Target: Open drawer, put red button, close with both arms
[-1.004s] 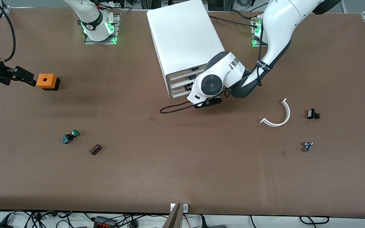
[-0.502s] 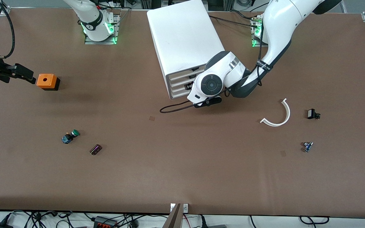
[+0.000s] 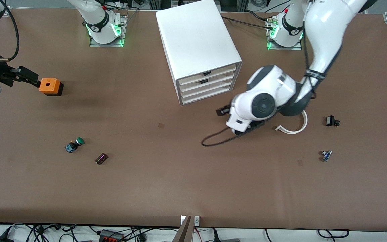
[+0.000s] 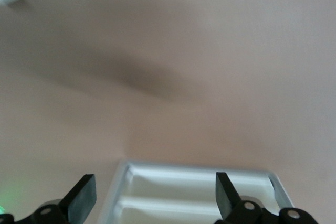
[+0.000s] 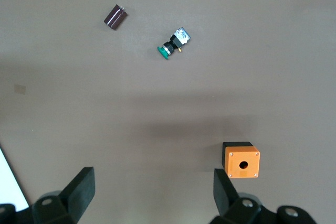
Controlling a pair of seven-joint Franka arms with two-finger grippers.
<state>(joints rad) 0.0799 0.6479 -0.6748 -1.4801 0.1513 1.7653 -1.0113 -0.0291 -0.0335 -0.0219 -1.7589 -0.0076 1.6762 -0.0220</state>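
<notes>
Drawers of the white boxy four-drawer cabinet [image 3: 198,47] all sit flush; I see the second-from-top drawer [image 3: 208,80] shut, its front facing the left gripper [image 3: 222,111], long axis running across the cabinet face. Left gripper hovers over bare table just in front of the cabinet, fingers [image 4: 81,199] spread wide, holding nothing, forearm bent low. Right gripper [image 3: 29,76] hovers beside the orange box [image 3: 49,86], fingers [image 5: 79,188] wide apart, empty. I cannot find a red-capped button; a green-capped button [image 3: 74,145] lies well apart from both grippers. No legible writing.
</notes>
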